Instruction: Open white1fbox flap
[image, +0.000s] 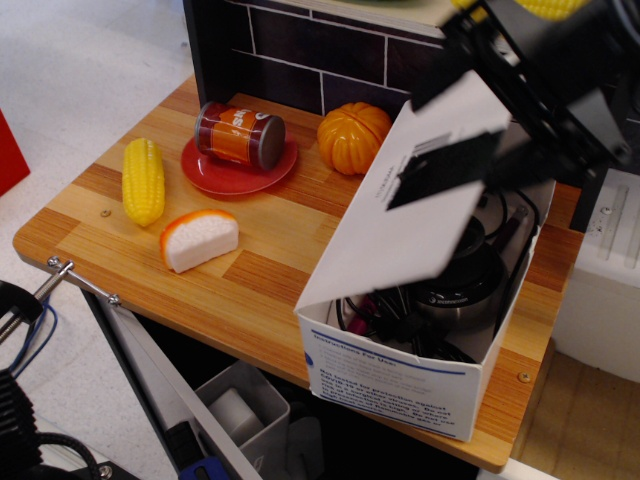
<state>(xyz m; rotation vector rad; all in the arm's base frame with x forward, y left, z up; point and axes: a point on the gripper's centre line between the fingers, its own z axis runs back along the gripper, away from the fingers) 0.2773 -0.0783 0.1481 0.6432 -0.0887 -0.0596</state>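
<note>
Matt white cardboard flap with black tape, glossy plastic corn, smooth striped wooden table.

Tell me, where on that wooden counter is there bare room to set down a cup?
Bare wood lies between the cheese wedge and the white box, and at the near-left corner below the corn cob. The back is crowded: red plate with can, then pumpkin.

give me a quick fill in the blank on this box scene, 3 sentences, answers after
1. The flap of the box is lifted, showing dark ____ and gear inside.
2. The can lies on its side on a ____ plate.
3. The pumpkin sits just ____ of the can.

Missing words: cables; red; right
</note>
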